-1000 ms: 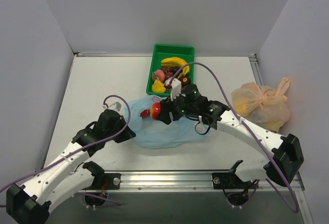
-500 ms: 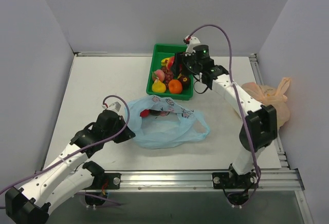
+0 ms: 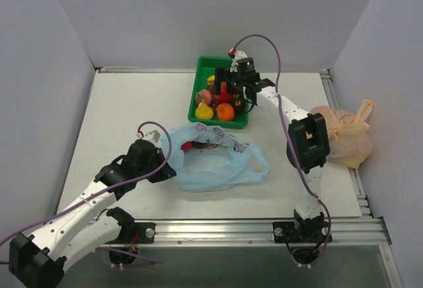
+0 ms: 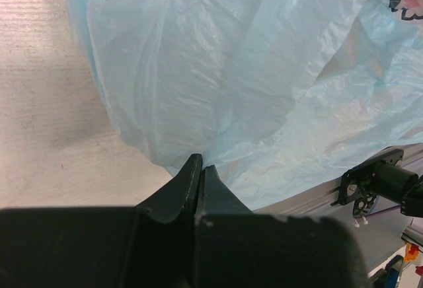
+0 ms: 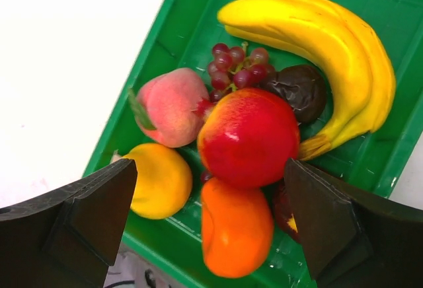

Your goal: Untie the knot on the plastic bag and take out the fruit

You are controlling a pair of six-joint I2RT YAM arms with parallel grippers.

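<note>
Blue bag [image 3: 218, 169]: on counter [image 3: 132, 103], just on the arm-base side of the green tray [image 5: 192, 30]; mouth lies open, handle loops spread flat.
Knot: none seen in any view; judged already undone.
Fruit in tray: banana [image 5: 330, 43], red apple [image 5: 248, 136] and orange [image 5: 236, 228], piled w/ peach [image 5: 170, 106] & grapes [image 5: 234, 70].
Fruit in bag: one red piece [image 3: 187, 146], prob. an apple, and a dark piece beside it, at the bag end nearest the tray.
Left gripper [image 4: 198, 167]: jaws closed, pinching bag film on the bag side away from the tray.
Right gripper [image 5: 208, 169]: over the tray, jaws wide, holding nothing; red apple sits between the fingers, neither touching it.
Handling, bag: v. thin, light, floppy, prob. slick; would slide or collapse if not pinned. Best held at rim or a handle loop, w/ film bunched in the pinch.
Handling, fruit: small, hard-looking, glossy, round, so likely to roll or slip. Best taken across the widest part, from above, thru the open mouth.
Top view only: whole layout, i.e. bag vs tray, both arms, and orange bag [image 3: 337, 136] well off to the tray's right.
Left wrist only: the pinch itself, film caught at the jaw tips; no fruit visible.
Right wrist only: tray contents close up and the gap either side of the apple; just a bit of bag visible at the bottom left edge.
</note>
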